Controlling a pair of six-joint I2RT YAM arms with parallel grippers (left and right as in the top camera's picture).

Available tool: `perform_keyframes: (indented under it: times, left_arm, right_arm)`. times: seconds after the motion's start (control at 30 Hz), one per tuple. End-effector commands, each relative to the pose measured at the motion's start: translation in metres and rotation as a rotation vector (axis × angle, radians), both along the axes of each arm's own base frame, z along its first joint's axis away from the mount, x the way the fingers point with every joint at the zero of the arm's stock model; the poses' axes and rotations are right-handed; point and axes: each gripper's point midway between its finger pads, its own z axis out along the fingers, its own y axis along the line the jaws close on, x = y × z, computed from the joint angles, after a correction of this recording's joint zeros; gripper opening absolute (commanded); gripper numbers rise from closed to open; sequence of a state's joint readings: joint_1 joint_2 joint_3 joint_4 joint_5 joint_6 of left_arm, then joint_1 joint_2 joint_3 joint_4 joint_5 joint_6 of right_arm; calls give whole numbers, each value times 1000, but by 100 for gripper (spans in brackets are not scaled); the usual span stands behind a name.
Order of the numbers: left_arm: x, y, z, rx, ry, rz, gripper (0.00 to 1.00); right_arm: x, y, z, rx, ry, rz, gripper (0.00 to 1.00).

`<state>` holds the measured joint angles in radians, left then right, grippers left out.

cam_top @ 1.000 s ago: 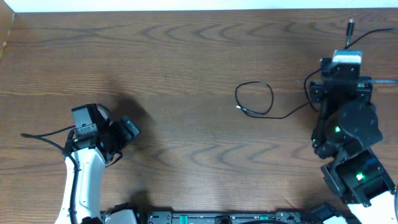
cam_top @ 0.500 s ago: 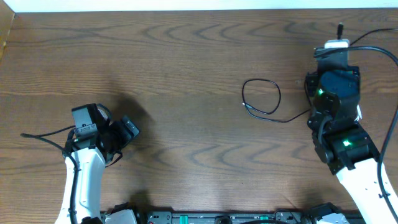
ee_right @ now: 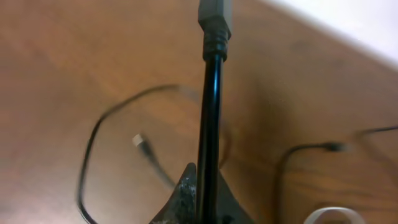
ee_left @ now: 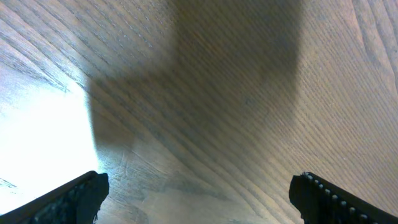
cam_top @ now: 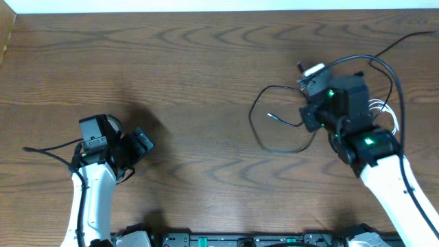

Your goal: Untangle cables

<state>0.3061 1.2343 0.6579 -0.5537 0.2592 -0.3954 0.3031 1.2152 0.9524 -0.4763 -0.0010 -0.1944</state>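
My right gripper (cam_top: 310,77) (ee_right: 208,180) is shut on a black cable (ee_right: 210,106), just behind its plug end (ee_right: 215,15), which sticks out past the fingertips (cam_top: 300,67). The rest of this black cable lies in a wide loop (cam_top: 264,127) (ee_right: 93,143) on the table to the gripper's left, with a small plug (cam_top: 271,116) (ee_right: 140,142) inside the loop. A second black cable (cam_top: 408,38) (ee_right: 311,149) runs off to the far right. A white cable (cam_top: 381,110) (ee_right: 329,214) peeks out beside the right arm. My left gripper (cam_top: 140,144) (ee_left: 199,199) is open and empty over bare wood.
The wooden table (cam_top: 192,68) has a pale edge along the far side. The thicker black wires of the right arm (cam_top: 384,68) arch over its wrist. The left arm's wire (cam_top: 48,151) trails off to the left.
My right arm has swung left and nearer the table's middle with the cable in its grip. The black loop has been dragged left and has widened. The left arm has not moved.
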Motion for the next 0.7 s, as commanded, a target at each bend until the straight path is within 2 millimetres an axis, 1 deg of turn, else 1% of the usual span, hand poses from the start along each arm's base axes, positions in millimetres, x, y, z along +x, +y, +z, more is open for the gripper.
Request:
perform_keyframes:
  times: [0.0,0.1,0.2,0.3,0.37,0.4,0.47,0.5,0.57,0.6,0.67]
  left_arm:
    - [-2,2,-1,9,9,3,99]
    - [-2,2,-2,9,9,3,99]
    - [-2,2,-2,9,9,3,99]
    - [-2,2,-2,9,9,3,99]
    - [-2,2,-2,9,9,3,99]
    - [-2,2,-2,9,9,3,99]
    - [-2,2,-2,9,9,3,99]
    - [-2,2,-2,9,9,3,99]
    - [-2,2,-2,9,9,3,99]
    - [-2,2,-2,9,9,3,99]
    - [-2,2,-2,9,9,3,98]
  right_arm:
    - [-1,17,-21,76,103,47,1]
    - [-1,29,-46,100,183,89,12]
    - [3,30,-69,65,233,111,12]
    - [2,32,-94,25,288,143,12]
    - [1,36,-109,17,323,178,14]
    - [-1,38,-114,15,337,198,15]
    - [-2,40,-125,12,361,221,24]
    - [-1,42,-130,20,371,227,30]
    - [-1,48,-136,42,383,245,35]
    - [-1,54,-139,72,392,267,36]
    - [-4,66,-142,128,406,312,41]
